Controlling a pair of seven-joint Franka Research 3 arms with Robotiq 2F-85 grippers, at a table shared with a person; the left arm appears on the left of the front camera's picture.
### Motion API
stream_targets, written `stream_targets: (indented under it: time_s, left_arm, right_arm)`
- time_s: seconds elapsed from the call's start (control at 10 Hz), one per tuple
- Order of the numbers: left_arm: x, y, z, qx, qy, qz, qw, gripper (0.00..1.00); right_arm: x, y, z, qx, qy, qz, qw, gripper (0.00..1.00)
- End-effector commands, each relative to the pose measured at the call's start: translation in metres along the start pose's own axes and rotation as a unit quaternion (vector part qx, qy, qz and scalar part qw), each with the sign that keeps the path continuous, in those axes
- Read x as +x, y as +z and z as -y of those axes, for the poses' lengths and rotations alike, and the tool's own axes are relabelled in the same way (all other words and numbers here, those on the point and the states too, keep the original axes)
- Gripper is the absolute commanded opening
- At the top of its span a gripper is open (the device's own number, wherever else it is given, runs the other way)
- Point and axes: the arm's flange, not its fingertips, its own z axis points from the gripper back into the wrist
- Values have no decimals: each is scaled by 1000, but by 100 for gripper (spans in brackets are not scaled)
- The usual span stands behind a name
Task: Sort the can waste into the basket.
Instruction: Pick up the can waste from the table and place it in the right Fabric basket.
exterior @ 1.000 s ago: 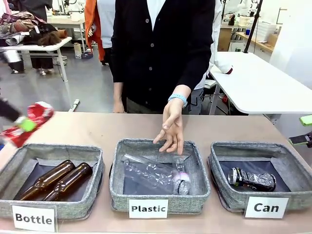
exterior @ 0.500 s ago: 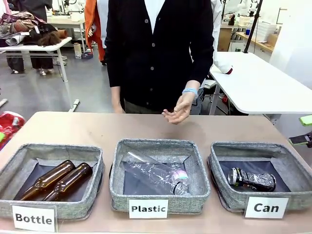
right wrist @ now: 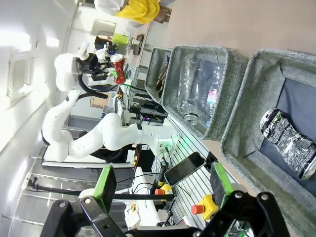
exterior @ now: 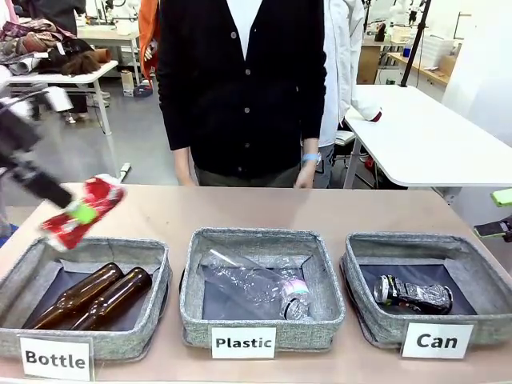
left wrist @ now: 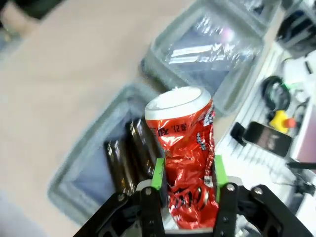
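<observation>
My left gripper (exterior: 81, 213) is shut on a crushed red can (exterior: 88, 206), held tilted in the air over the far edge of the "Bottle" bin (exterior: 84, 246). In the left wrist view the red can (left wrist: 184, 143) stands between the green pads of the left gripper (left wrist: 187, 174), with the brown bottles (left wrist: 129, 157) below. The "Can" basket (exterior: 416, 240) sits at the right and holds a black and silver can (exterior: 413, 294). My right gripper (exterior: 498, 213) hangs open at the right edge, beside that basket. In its own view the right gripper (right wrist: 160, 185) is open near the basket (right wrist: 238, 132) and the black can (right wrist: 289, 140).
The "Plastic" bin (exterior: 260, 237) in the middle holds clear plastic bottles (exterior: 264, 290). Two brown bottles (exterior: 96, 296) lie in the "Bottle" bin. A person stands at the far side with a hand (exterior: 304, 172) hanging by the table edge. Bare tabletop (exterior: 240, 208) runs behind the bins.
The left gripper has swung the red can out to the left edge and back in over the "Bottle" bin. The person's hand has drawn back from the "Plastic" bin to their side.
</observation>
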Motion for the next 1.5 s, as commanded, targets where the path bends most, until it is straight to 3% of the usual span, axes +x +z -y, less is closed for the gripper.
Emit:
stream_targets:
  time_s: [0.0, 0.1, 0.3, 0.4, 0.6, 0.7, 0.8, 0.9, 1.1, 1.4]
  left_arm:
    - [85, -29, 24, 1, -98, 20, 995, 44]
    - [131, -48, 51, 17, -168, 45, 985, 44]
    - [217, -106, 108, 35, -321, 46, 945, 44]
    - [245, -135, 130, 32, -356, 35, 933, 44]
    - [288, -184, 181, 33, -369, 63, 927, 44]
    - [308, -212, 216, 59, -386, 68, 918, 44]
    - [322, -236, 241, 55, -399, 63, 913, 44]
    - [330, -258, 257, 41, -405, 48, 912, 44]
    - [332, -297, 273, 55, -397, 33, 916, 44]
    - [324, -332, 274, 29, -379, 11, 925, 44]
  right_arm:
    - [0, 2, -2, 2, 6, -2, 1000, 100]
    - [0, 2, -2, 2, 6, -2, 1000, 100]
    - [0, 2, -2, 2, 6, -2, 1000, 100]
    - [0, 2, -2, 2, 6, -2, 1000, 100]
    - [0, 2, -2, 2, 6, -2, 1000, 100]
    - [0, 0, 0, 0, 0, 0, 1000, 100]
    - [-20, 22, -4, -22, -11, 1, 1000, 100]
    - [-42, 51, -4, -59, -36, 33, 997, 100]
    - [-84, 105, 2, -124, -75, 132, 981, 100]
    - [-124, 149, 3, -122, -68, 239, 961, 100]
